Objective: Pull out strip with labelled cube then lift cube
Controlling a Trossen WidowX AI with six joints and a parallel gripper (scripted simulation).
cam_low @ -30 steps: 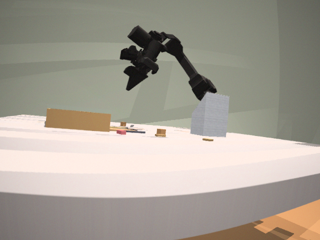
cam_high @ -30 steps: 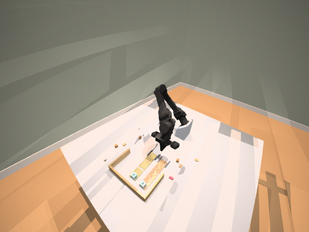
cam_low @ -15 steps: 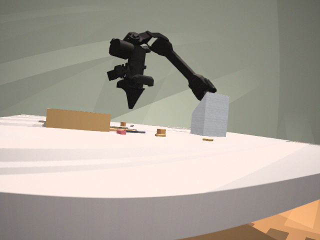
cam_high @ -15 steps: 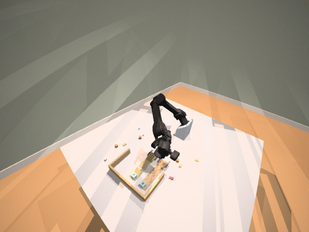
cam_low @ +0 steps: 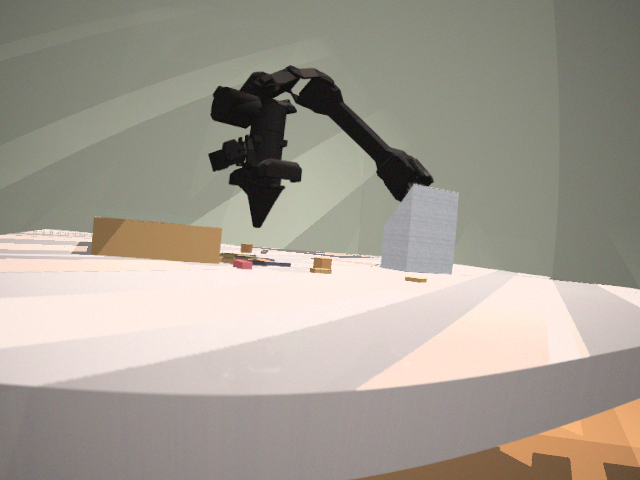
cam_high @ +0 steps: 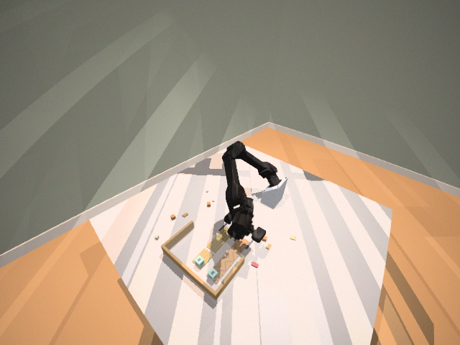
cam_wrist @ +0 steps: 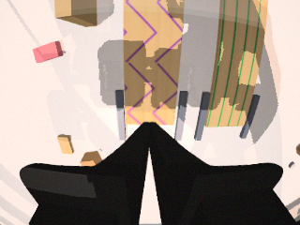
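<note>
The zigzag strip point(cam_high: 227, 259) point(cam_wrist: 150, 52) is running from the end effector point(cam_high: 238, 231) point(cam_low: 256, 225) point(cam_wrist: 149, 127) toward the far side of the wooden frame point(cam_high: 189, 272) point(cam_low: 155, 240) point(cam_wrist: 77, 14). In the wrist view its long axis is pointing almost straight away from the fingertips, and its near end is lying just beyond them, between two dark rails point(cam_wrist: 120, 114). The single arm is reaching in from that near end, so the pull is probably going straight back toward the arm's base.

The end effector is hanging above the tabletop point(cam_high: 297, 290) point(cam_low: 258, 310) point(cam_wrist: 23, 141), pointing down, its fingers pressing together with nothing between them. It likely needs lowering onto the strip's near end, and spreading first if it is going to grip.

The zigzag strip is looking whole and is carrying a teal cube point(cam_high: 213, 274) at its far end. The striped strip point(cam_high: 217, 243) point(cam_wrist: 239, 61), on the right in the wrist view, is showing a gap short of the other teal cube point(cam_high: 199, 260). Both cubes are bearing dark marks; the intact strip is making the first the likely target. A sideways drift could be catching a rail.
</note>
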